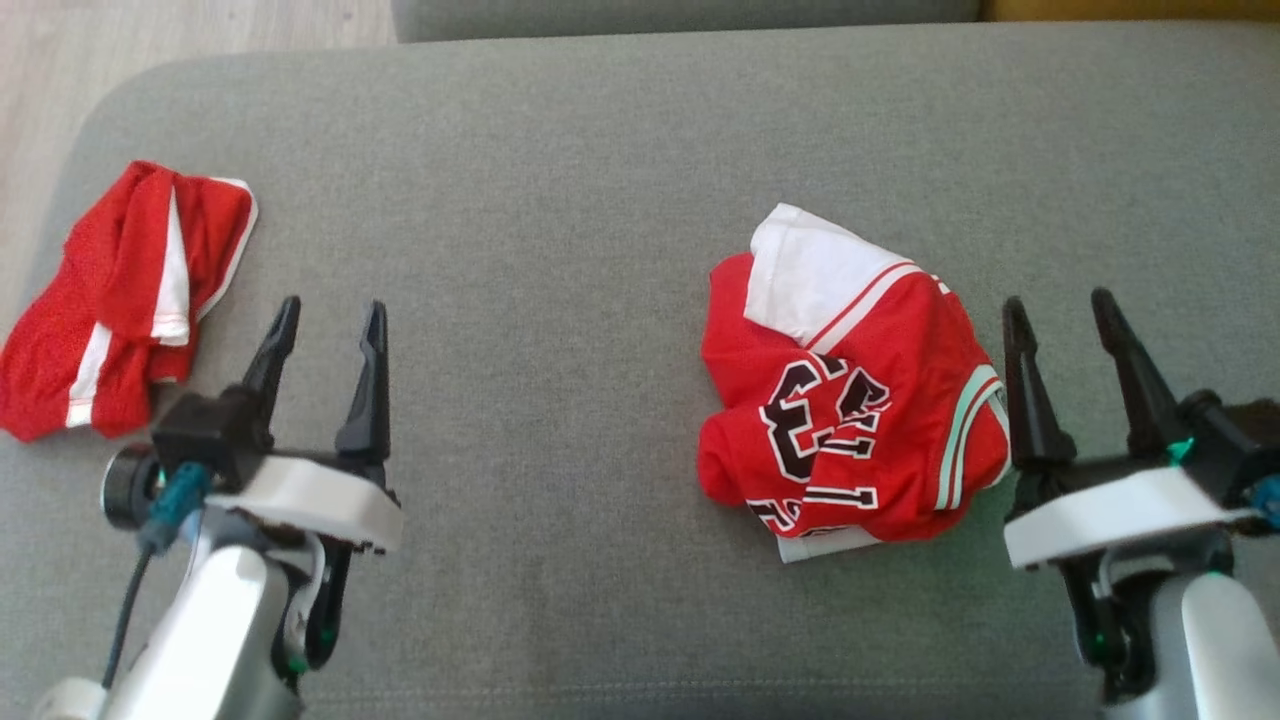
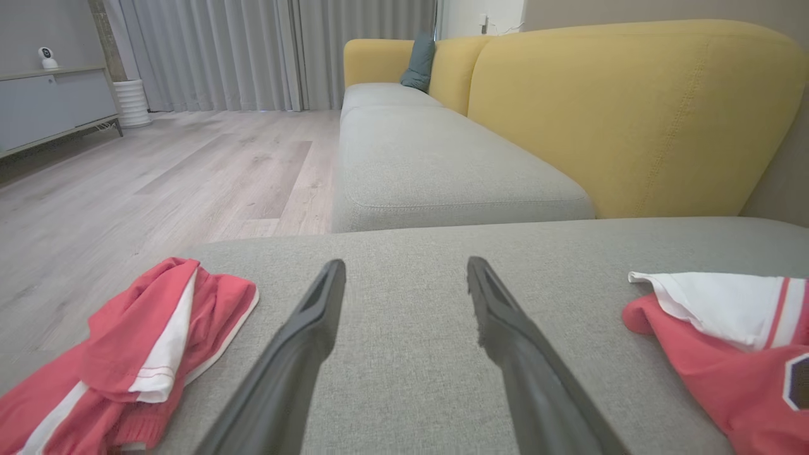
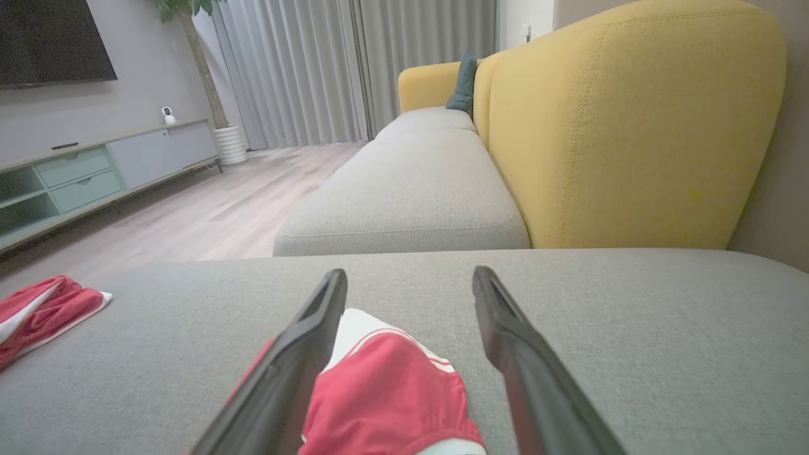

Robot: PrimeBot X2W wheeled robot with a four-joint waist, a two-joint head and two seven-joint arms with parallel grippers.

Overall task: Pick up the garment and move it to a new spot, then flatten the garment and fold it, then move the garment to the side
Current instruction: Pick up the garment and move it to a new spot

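Head view: right gripper [image 1: 1056, 297], jaws apart and empty, hangs just beside the crumpled jersey [image 1: 850, 400], right of centre on the cushion [image 1: 560, 200]; left gripper [image 1: 333, 303], equally spread, hovers toward its left edge. Pickup looks unstarted; the next move calls for pinching a jersey fold.

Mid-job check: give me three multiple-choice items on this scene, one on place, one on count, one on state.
1. Where does the numbered jersey lie? A) beside the right tool B) on the floor C) on the yellow backrest
2. Red garments on the grey cushion? A) one B) two C) three
3. Left tool and right tool are: A) shut on cloth B) open, empty C) shut, empty
Key: 1A, it lies just left of that tool; 2B, jersey plus a red-and-white piece; 3B, fingers spread, nothing gripped.
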